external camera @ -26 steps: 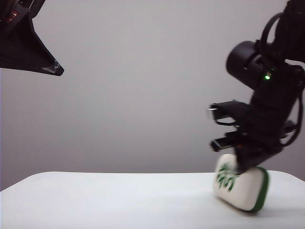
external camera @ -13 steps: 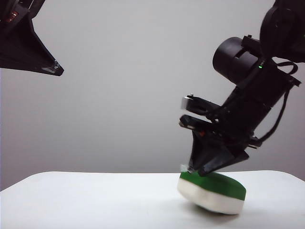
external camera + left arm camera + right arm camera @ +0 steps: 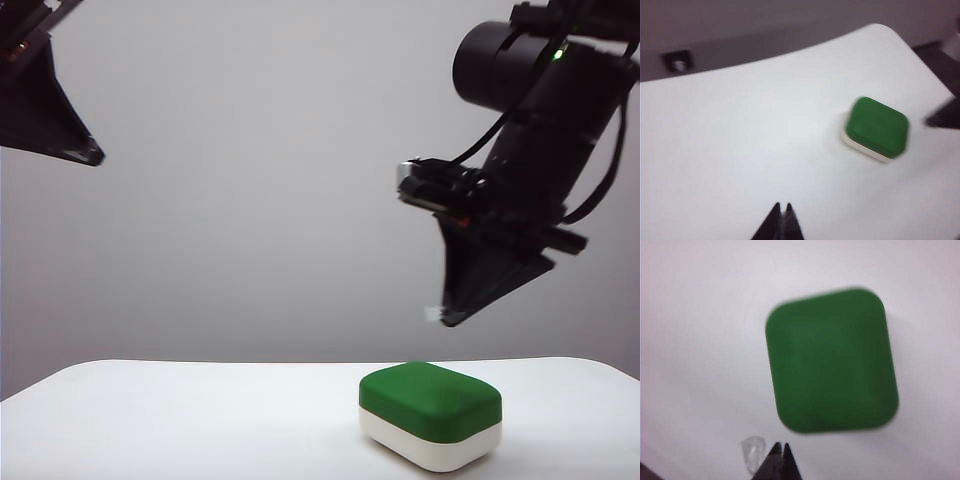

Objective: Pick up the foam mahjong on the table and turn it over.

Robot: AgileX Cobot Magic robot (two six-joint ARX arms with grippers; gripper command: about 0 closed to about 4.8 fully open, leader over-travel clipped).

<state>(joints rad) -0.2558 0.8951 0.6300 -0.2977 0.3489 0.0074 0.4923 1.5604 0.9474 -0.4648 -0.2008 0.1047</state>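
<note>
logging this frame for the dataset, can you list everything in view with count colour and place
foam mahjong: one, green half up, white half down, lying flat on the right of the table
table: one, plain white, across the bottom of the exterior view
wall: one, plain grey, behind the table
right gripper: one, black, shut and empty, above the foam mahjong, apart from it
left gripper: one, black, shut and empty, high at upper left in the exterior view

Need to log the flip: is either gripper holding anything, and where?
Nothing held. Right gripper is shut, empty, above the foam mahjong, which lies green side up on the table. Left gripper is shut, empty.
</note>
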